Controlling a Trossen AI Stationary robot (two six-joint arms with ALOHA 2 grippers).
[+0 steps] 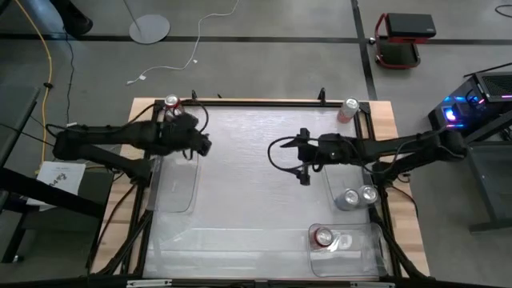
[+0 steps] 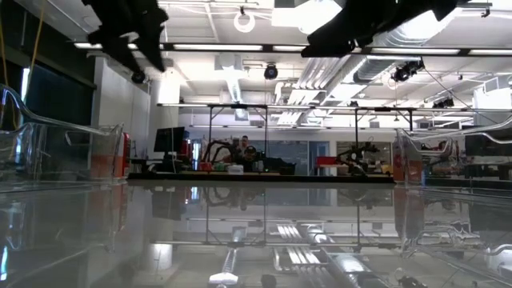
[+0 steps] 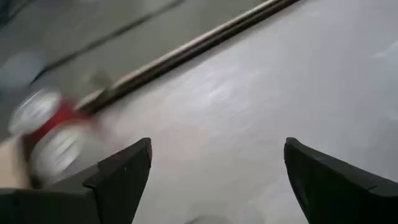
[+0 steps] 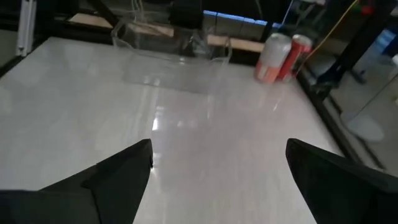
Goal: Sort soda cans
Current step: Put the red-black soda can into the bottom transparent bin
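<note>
High view: six cans are seen on the tabletop [image 1: 240, 160]. A red can [image 1: 171, 102] sits at upper left beside another can largely hidden by the arm, a pale can [image 1: 349, 110] at upper right, two silver cans [image 1: 359, 197] in a clear tray [image 1: 336, 180] at right, and a red can [image 1: 323, 237] in the bottom tray [image 1: 376, 248]. The left end effector [image 1: 200, 146] hovers near the upper-left cans with fingers apart; the right end effector [image 1: 302, 174] hangs mid-frame, likewise spread and empty. The cans are judged light, thin-walled, smooth and easily dented, so a gentle grip across mid-body is advised
</note>
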